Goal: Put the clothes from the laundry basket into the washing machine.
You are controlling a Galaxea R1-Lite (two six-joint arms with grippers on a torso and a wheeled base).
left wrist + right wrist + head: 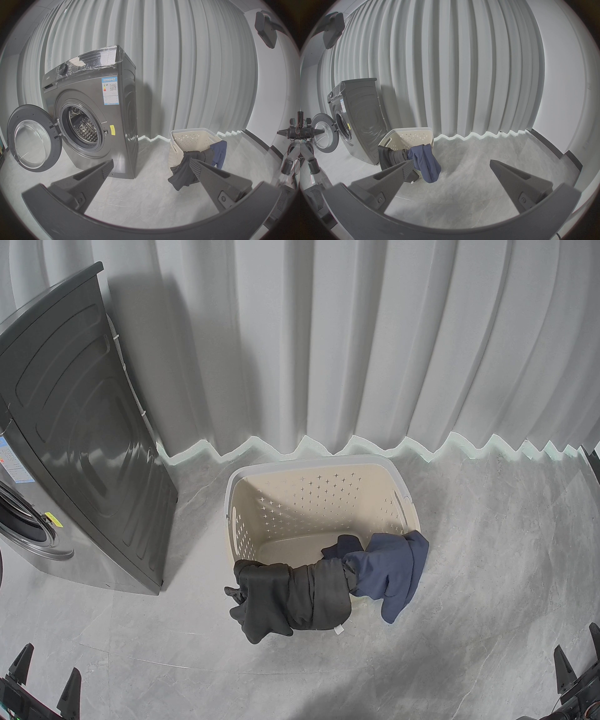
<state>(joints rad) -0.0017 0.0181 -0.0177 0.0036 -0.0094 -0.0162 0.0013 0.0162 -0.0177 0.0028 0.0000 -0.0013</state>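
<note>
Black garment [290,599], navy garment [390,568] draped over beige perforated plastic laundry basket [312,496] rim; left gripper [150,162], right gripper [450,162] spread, empty.

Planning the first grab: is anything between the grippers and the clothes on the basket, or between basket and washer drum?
Nothing visible does. Only bare floor separates the left gripper and right gripper from the dark garment and blue garment draped over the laundry basket; the washing machine door stands open.
</note>
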